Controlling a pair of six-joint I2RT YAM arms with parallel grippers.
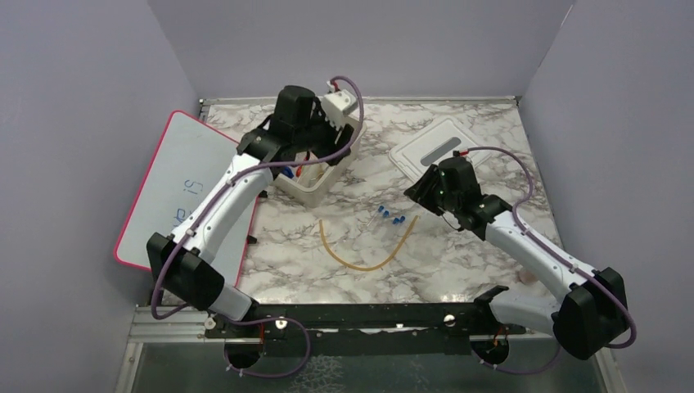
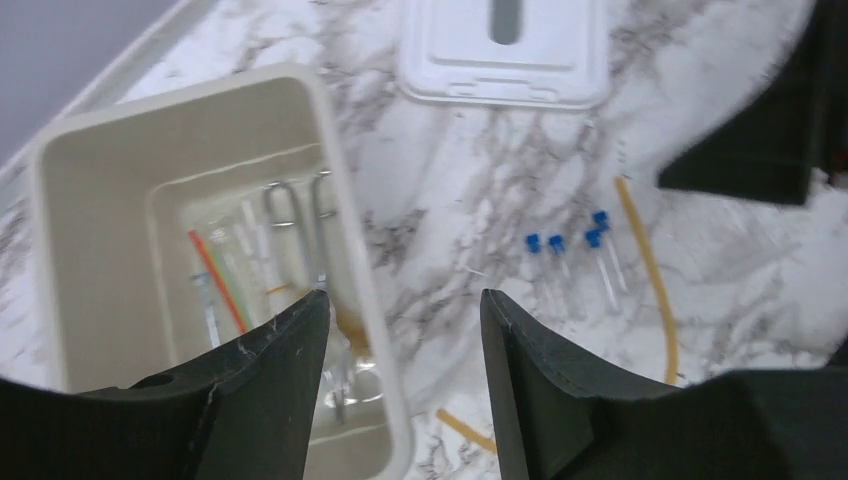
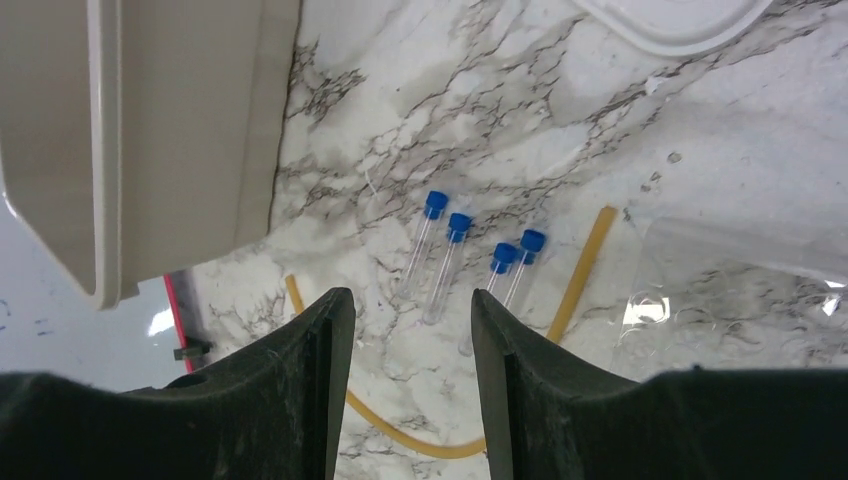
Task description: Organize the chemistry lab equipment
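The beige tub [image 2: 60, 210] holds metal tongs [image 2: 300, 215], an orange-red dropper [image 2: 222, 285] and clear pieces. My left gripper [image 2: 405, 305] hovers open over the tub's right rim [image 2: 345, 200], gripping nothing; in the top view it [image 1: 327, 135] hangs above the tub [image 1: 315, 190]. Several clear tubes with blue caps [image 3: 450, 250] lie on the marble, beside the curved amber rubber tube [image 3: 585, 265]. My right gripper [image 3: 412, 300] is open just above and short of those tubes, empty. From above, the tubes [image 1: 389, 216] and amber tube [image 1: 368, 264] lie mid-table, left of the right gripper [image 1: 421, 192].
The white lid [image 1: 438, 143] lies at the back right. A pink-rimmed whiteboard [image 1: 184, 176] leans at the left beside the tub. A clear plastic bag [image 3: 740, 290] lies right of the tubes. Grey walls enclose the table on three sides.
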